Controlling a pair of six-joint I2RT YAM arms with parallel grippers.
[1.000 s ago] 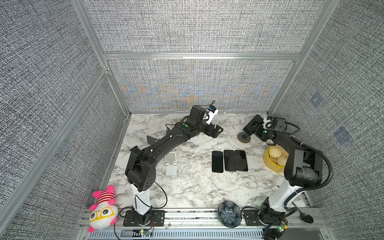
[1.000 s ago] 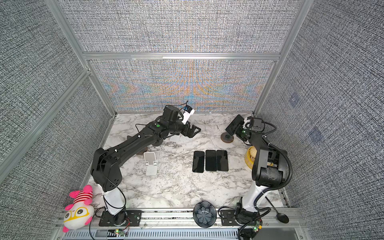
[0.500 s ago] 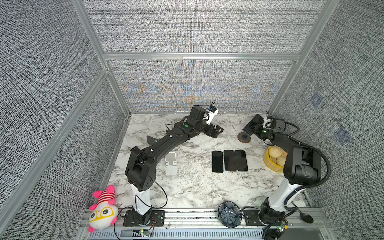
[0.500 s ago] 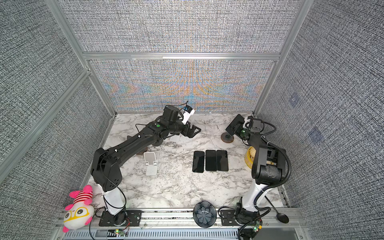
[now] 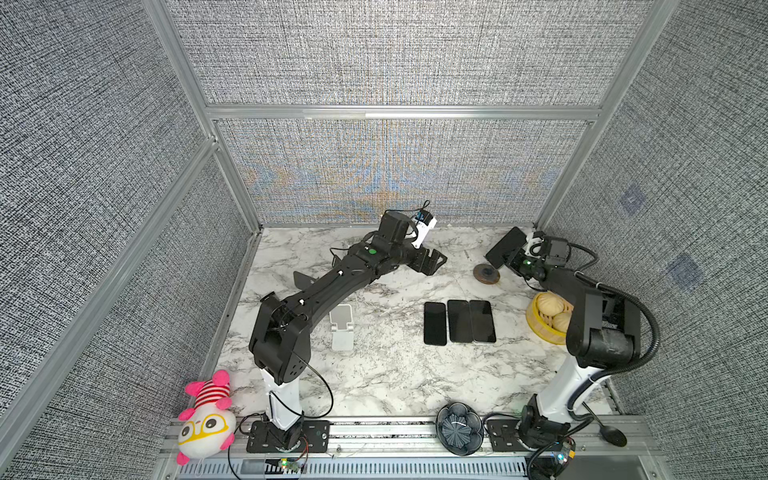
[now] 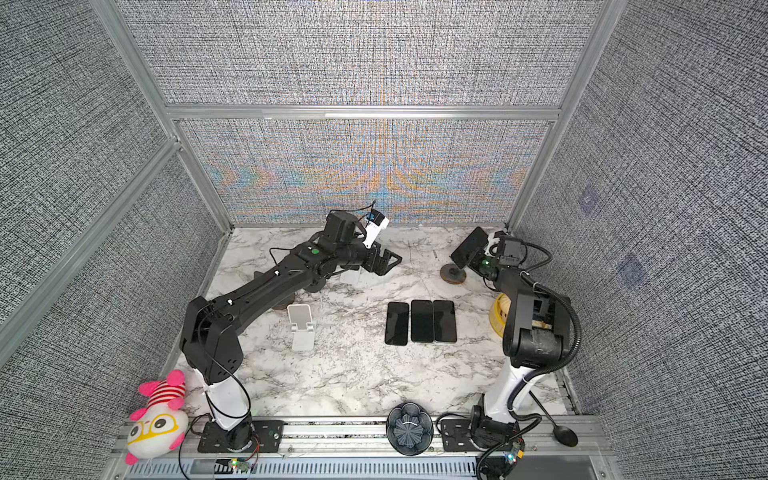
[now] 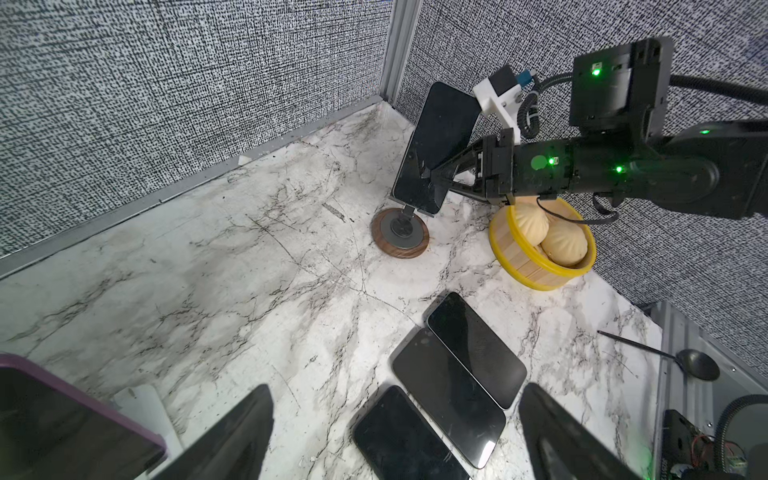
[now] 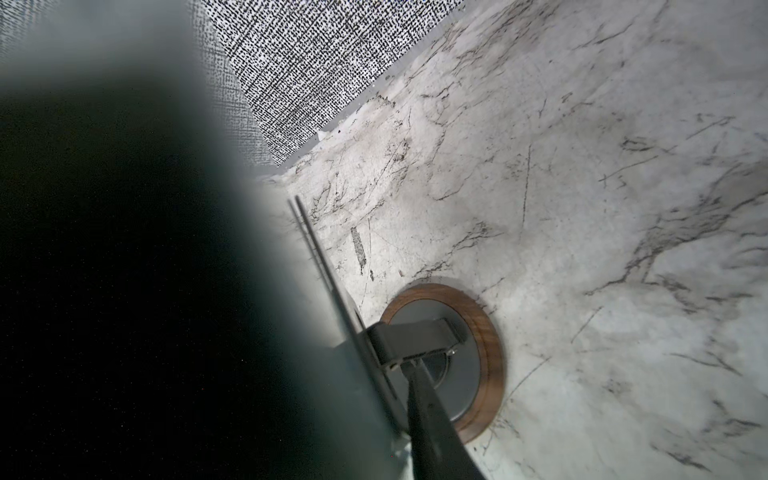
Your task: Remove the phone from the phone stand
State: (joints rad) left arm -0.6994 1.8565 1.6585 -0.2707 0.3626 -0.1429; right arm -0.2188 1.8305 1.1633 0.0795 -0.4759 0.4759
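Note:
A dark phone (image 5: 505, 247) (image 6: 469, 247) leans tilted on the phone stand, whose round wood-rimmed base (image 5: 486, 274) (image 7: 401, 235) sits at the back right corner. My right gripper (image 5: 516, 261) (image 7: 430, 178) has its fingers pinched on the phone's (image 7: 440, 137) lower side edge, one in front and one behind. In the right wrist view the phone (image 8: 124, 291) fills the left of the frame as a dark blur, with one finger (image 8: 432, 424) lying along it above the base (image 8: 494, 353). My left gripper (image 5: 434, 262) (image 7: 395, 403) hovers open and empty at the back middle.
Three black phones (image 5: 459, 322) lie flat side by side mid-table. A steamer basket (image 5: 536, 330) with buns stands under the right arm. A white folding stand (image 5: 343, 326) is at centre left; a purple-cased phone (image 7: 62, 424) is under the left wrist. A plush toy (image 5: 205, 415), black dish (image 5: 459, 428), and spoon (image 5: 611, 432) lie along the front rail.
The right gripper's jaws have narrowed onto the phone's edge. Neither arm has visibly shifted, and the phone still leans on its stand.

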